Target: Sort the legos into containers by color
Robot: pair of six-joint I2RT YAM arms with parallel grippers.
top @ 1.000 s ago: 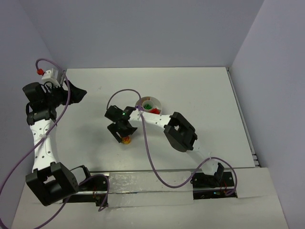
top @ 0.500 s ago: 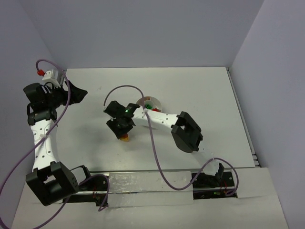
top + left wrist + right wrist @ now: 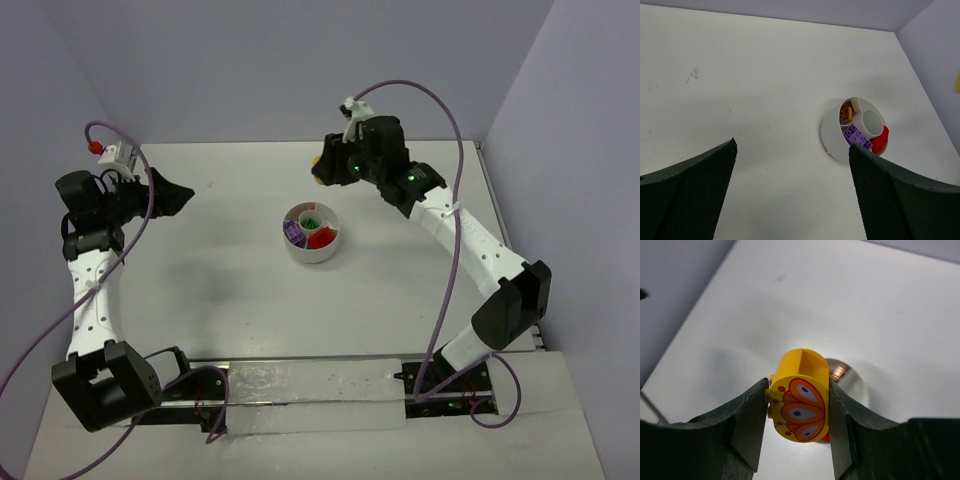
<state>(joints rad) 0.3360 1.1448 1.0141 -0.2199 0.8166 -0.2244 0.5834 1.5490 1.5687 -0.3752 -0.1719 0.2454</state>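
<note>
Right gripper (image 3: 798,396) is clamped on the round yellow lego (image 3: 801,367), up in the air beyond the white dish (image 3: 312,256), left gripper (image 3: 792,146) gaping idle, so next it probably needs lowering over a free compartment.

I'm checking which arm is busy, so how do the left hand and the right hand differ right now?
The left hand is open and empty; the right hand is shut on the yellow lego. The left hand is far out to the left of the dish, while the right hand is beyond the dish's far side. Both are black two-finger hands, and neither touches the dish.
</note>
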